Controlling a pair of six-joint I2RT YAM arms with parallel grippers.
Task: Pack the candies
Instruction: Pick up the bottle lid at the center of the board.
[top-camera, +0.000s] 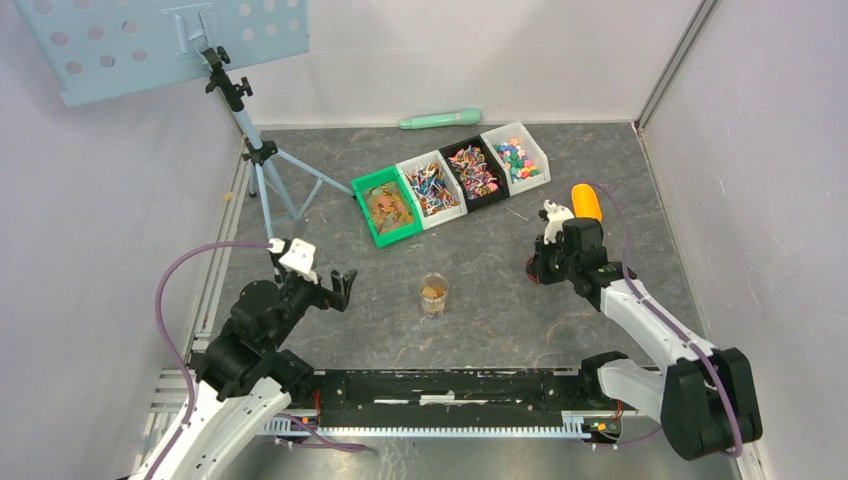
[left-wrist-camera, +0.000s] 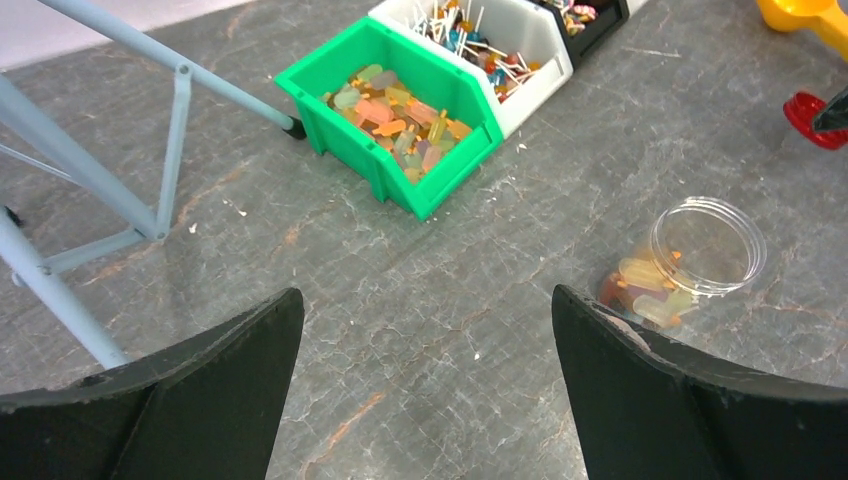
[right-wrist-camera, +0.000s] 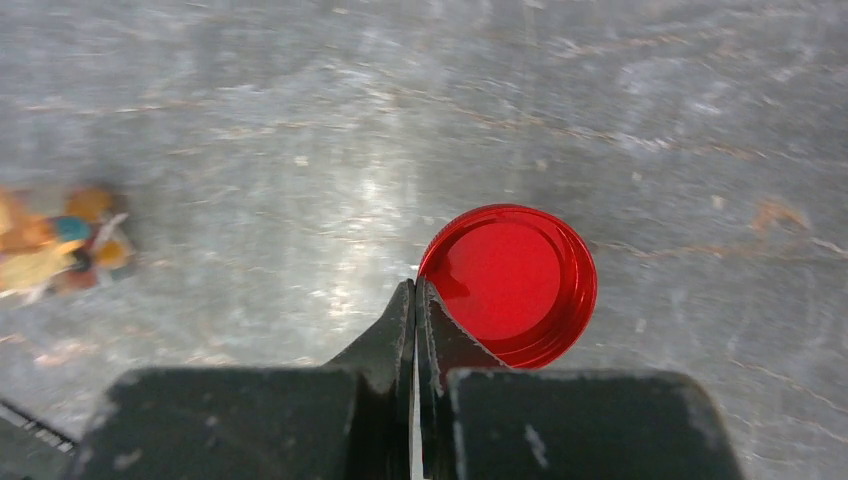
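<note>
The candies fill four bins at the back: a green bin (top-camera: 388, 207) (left-wrist-camera: 400, 110), a white one (top-camera: 432, 187), a black one (top-camera: 473, 170) and another white one (top-camera: 514, 155). A small clear jar (top-camera: 433, 293) (left-wrist-camera: 700, 255) stands open mid-table with a few candies in its bottom; it shows blurred in the right wrist view (right-wrist-camera: 55, 250). My right gripper (top-camera: 535, 268) (right-wrist-camera: 415, 285) is shut, pinching the rim of the small red lid (right-wrist-camera: 510, 280) (left-wrist-camera: 815, 118) right of the jar. My left gripper (top-camera: 335, 290) (left-wrist-camera: 428, 300) is open and empty, left of the jar.
A yellow scoop (top-camera: 586, 201) (left-wrist-camera: 810, 15) lies behind the right gripper. A light-blue tripod (top-camera: 262, 160) with a perforated panel stands at the back left. A mint-green cylinder (top-camera: 440, 119) lies by the back wall. Walls close in left, right and back.
</note>
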